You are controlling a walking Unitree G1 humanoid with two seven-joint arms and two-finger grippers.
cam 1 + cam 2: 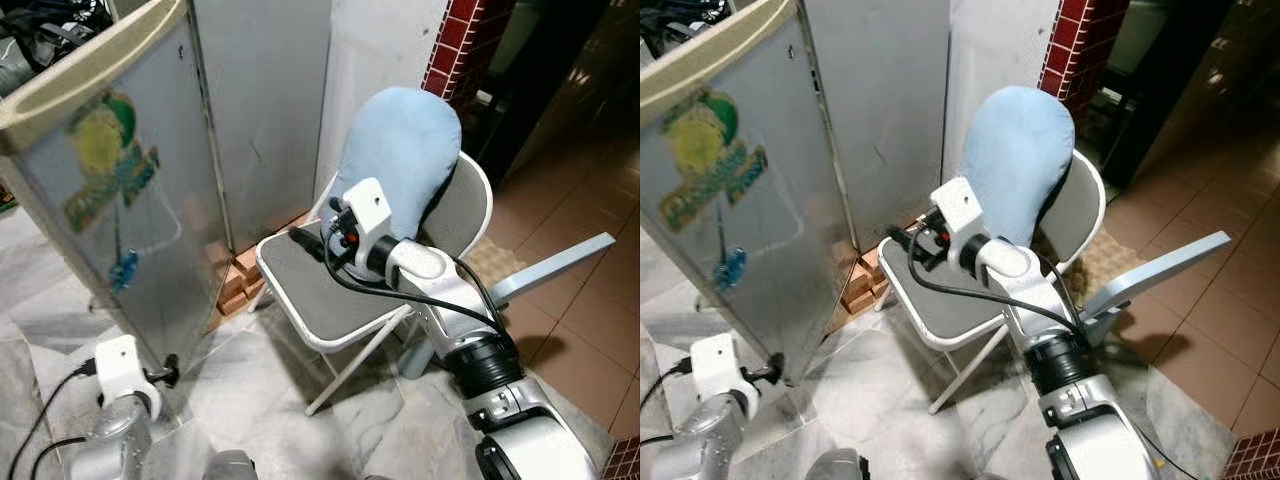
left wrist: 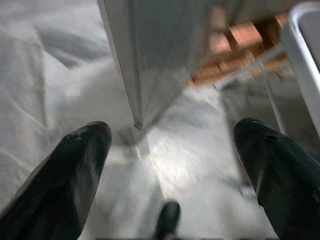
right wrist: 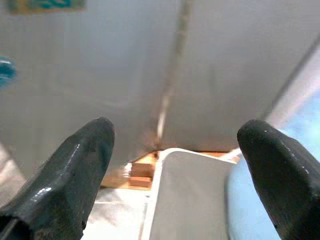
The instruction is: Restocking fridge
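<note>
The grey metal fridge, with a yellow and green sticker on its face, stands at the left; a second grey panel meets it at a seam. My right gripper hovers open over the seat of a white folding chair, holding nothing and pointing at the seam. In the right wrist view its fingers stand wide apart. My left gripper is low by the fridge's bottom corner, open and holding nothing.
A light blue cushion leans on the chair back. Bricks lie on the floor between chair and fridge. A grey bar juts out at the right. A red brick wall rises behind. White-grey marble tiles cover the floor.
</note>
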